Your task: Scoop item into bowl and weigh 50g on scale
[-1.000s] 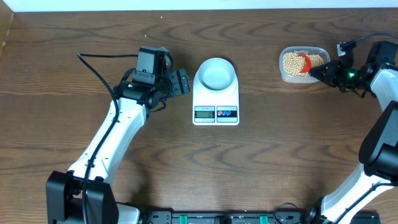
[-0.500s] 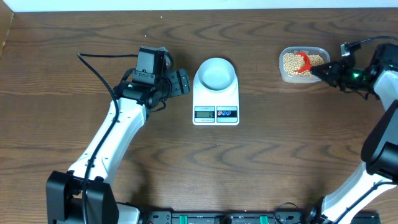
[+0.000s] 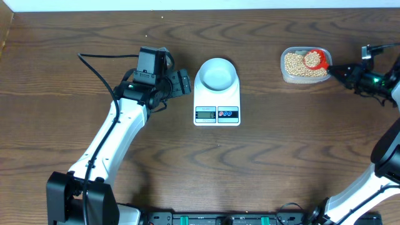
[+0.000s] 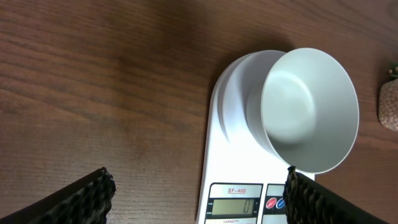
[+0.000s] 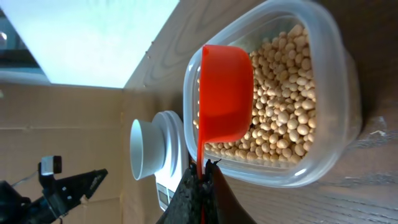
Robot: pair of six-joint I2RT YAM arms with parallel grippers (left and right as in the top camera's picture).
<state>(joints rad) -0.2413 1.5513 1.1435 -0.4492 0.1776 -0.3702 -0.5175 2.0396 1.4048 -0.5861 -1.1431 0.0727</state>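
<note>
1. Done so far: the bowl (image 4: 308,112) sits empty on the scale (image 4: 219,155), whose display seems to read zero.
2. In hand: the right gripper (image 5: 202,177) is clamped on the handle of the red scoop (image 5: 226,99), which is held over the tub (image 5: 339,74). From overhead the scoop looks loaded, though it is too small to be sure.
3. To do: carry, pour, and trim to the target weight.
4. The left gripper (image 3: 185,82) stands wide open just beside the scale, holding nothing.
5. The beans (image 5: 283,118) are small, round and tan. They lie loose in the tub, well to the right of the scale.
</note>
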